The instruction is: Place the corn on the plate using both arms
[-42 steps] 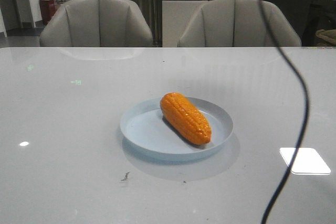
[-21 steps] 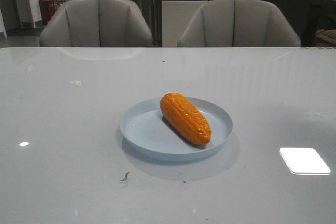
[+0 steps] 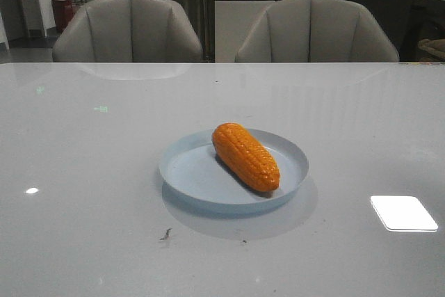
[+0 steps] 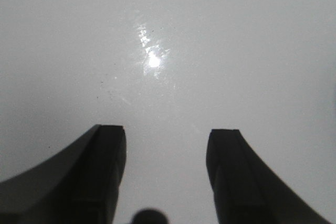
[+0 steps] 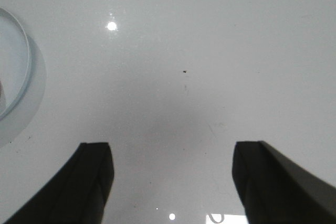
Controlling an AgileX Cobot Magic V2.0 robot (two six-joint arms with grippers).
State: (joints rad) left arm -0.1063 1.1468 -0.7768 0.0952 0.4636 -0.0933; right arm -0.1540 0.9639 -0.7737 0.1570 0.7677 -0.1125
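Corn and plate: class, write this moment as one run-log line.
corn: lying in plate | left claw: open, empty, over bare table | right claw: open, empty, high over bare table

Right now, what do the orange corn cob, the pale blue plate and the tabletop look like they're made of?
The glossy orange corn cob: probably moulded plastic, given its uniform colour and shiny highlights on the kernels. The round pale blue plate: smooth and plain with a soft sheen, plastic or glazed ceramic; I cannot tell which. The grey-white tabletop: a hard, polished surface that mirrors the chairs and lights, maybe glass or lacquer.
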